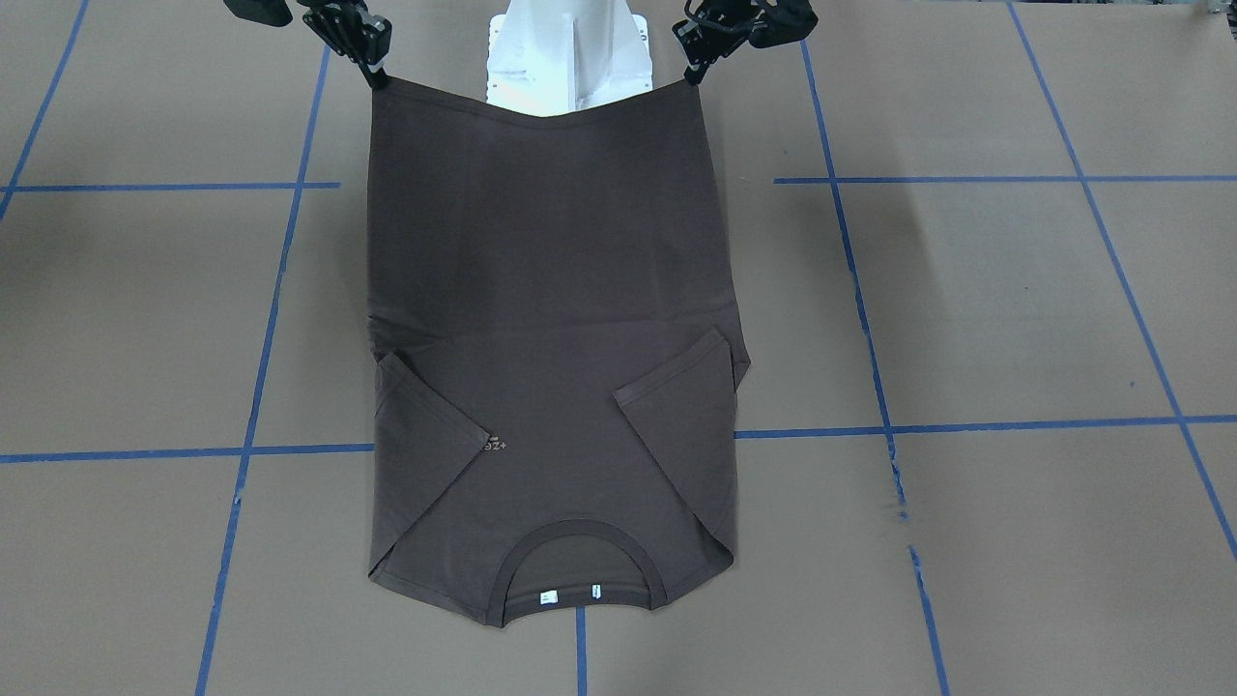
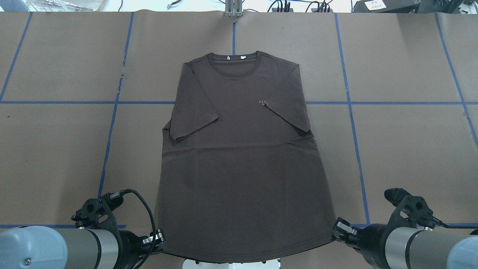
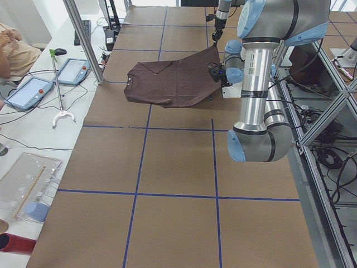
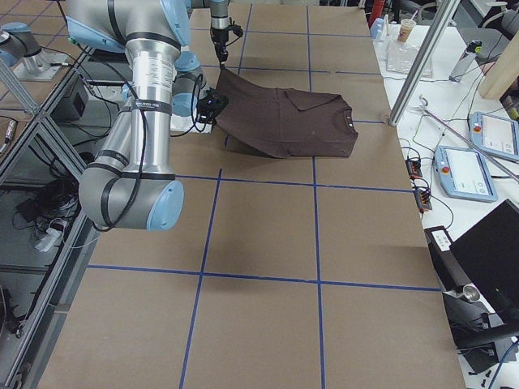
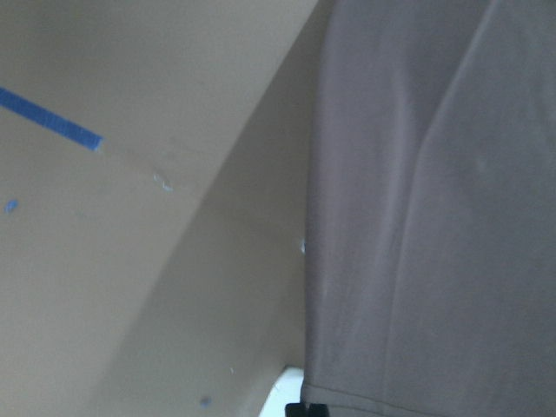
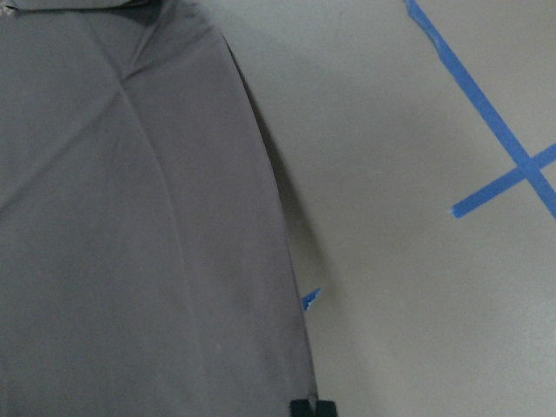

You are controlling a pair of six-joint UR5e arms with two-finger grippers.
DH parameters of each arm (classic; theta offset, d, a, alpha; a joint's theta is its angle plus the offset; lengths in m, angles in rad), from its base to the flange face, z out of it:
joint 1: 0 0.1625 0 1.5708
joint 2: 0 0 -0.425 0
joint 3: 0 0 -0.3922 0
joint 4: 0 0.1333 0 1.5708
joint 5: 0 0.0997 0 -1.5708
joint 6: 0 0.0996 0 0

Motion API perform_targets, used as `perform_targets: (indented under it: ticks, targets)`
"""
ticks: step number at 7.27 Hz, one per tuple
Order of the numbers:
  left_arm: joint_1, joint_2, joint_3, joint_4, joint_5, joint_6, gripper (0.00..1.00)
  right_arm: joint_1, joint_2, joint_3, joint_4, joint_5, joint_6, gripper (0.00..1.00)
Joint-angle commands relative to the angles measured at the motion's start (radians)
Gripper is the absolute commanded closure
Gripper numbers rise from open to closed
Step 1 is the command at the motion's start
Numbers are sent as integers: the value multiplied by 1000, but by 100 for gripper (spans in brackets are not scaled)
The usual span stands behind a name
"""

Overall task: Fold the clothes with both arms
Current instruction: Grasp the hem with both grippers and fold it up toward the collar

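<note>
Jaws shut tight on both hem corners, hem end up off the desk (image 1: 1015, 309)!
Left jaws pinch one hem corner of the T-shirt (image 1: 551, 290), right jaws pinch the other, and the hem sags slightly between them in front of the white pedestal (image 1: 565, 58). Collar end lies flat on the desk, far from the robot, both sleeves folded in over the chest, one clipping the logo (image 1: 494, 447). Blue tape lines (image 1: 966, 180) run under the shirt.

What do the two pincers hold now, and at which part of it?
The brown T-shirt, by its bottom hem: the left pincer grips one hem corner, the right pincer the other.
</note>
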Motion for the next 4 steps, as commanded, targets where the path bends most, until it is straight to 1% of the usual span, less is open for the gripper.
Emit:
perform_targets:
  ticks: [1,2,3,4]
  targets:
    - [-97,-25,21,2,1,89,100,131,33,-37,-1,9,-34,100]
    - [-192,-78,78,1,0,155,100,199,115,-110,-1,9,-127,100]
    - [-289,-156,197,-7,-3,235,100,268,204,-208,-1,9,-214,100]
    - [-362,-242,330,-38,-3,269,100,348,317,-330,-1,45,-290,100]
